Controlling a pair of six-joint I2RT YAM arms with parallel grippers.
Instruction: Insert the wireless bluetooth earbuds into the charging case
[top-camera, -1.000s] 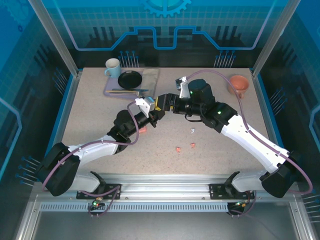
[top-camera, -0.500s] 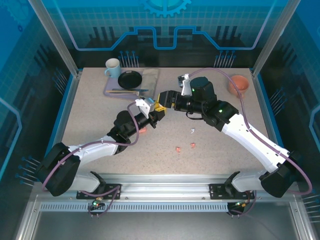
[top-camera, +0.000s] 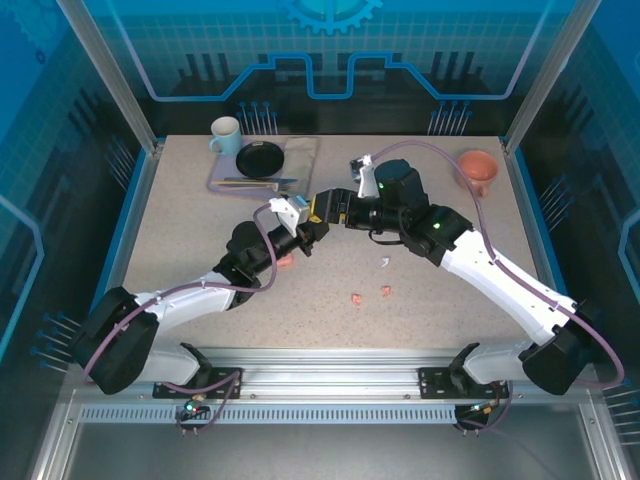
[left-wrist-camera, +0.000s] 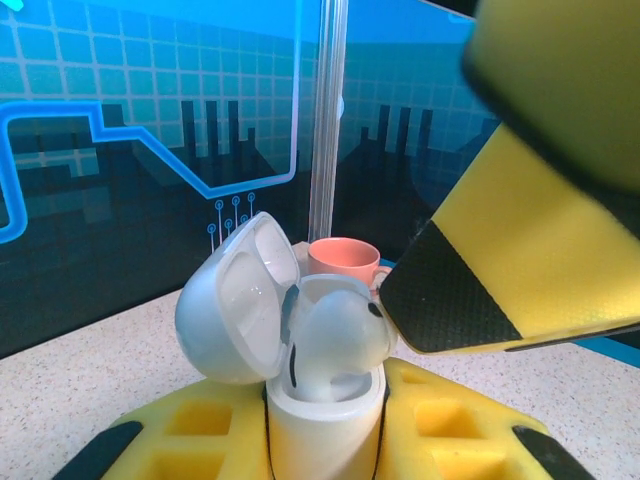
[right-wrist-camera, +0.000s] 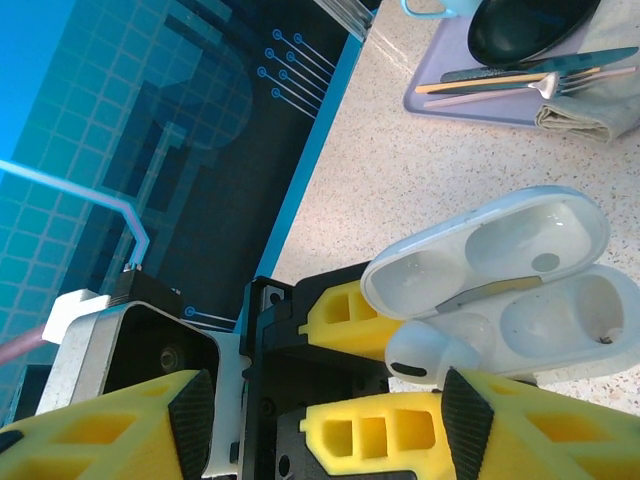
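The left gripper (top-camera: 308, 233) is clamping the white pebble-shaped plastic charging case (left-wrist-camera: 325, 430) upright between its yellow padded fingers, with its jaws closed tight on the lower body of the case. The hinged lid (left-wrist-camera: 235, 305) is standing swung open. Its glossy inner shell is showing two moulded recesses in the right wrist view.

One glossy white plastic earbud (left-wrist-camera: 335, 335) is sitting tilted in the mouth of the case. Its rounded head is protruding above the rim.

The right gripper (right-wrist-camera: 328, 410) is standing with its jaws spread wide and is gripping nothing. One black-tipped yellow finger (left-wrist-camera: 440, 300) is lying against the head of this earbud, on the side away from the lid.

A small loose white earbud (top-camera: 384, 263), a first salmon-pink earbud (top-camera: 356, 299) and a second salmon-pink earbud (top-camera: 386, 291) are lying on the speckled beige tabletop (top-camera: 200, 230). They are well apart from both grippers, on the arm-base side of the right gripper.
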